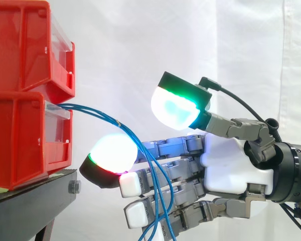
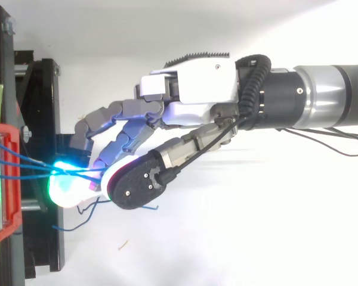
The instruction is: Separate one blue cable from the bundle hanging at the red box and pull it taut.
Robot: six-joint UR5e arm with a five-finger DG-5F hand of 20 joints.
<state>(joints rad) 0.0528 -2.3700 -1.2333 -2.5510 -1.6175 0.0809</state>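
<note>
Side view: blue cables (image 1: 119, 123) across fingers (image 1: 175, 148) of wide-open hand (image 1: 231, 165), below its thumb.

From the side we look level across the work at close range, facing the white curtain (image 1: 140, 40), with the red bins (image 1: 25, 100) on their black stand (image 1: 30, 201) at the left edge and the hand (image 1: 231, 165) at the right. From above we look straight down from a little farther off, bins again at the left, the arm (image 2: 328, 95) coming in from the right. Both views share the bins' front, the blue cables (image 1: 105, 116) and the hand.
</note>
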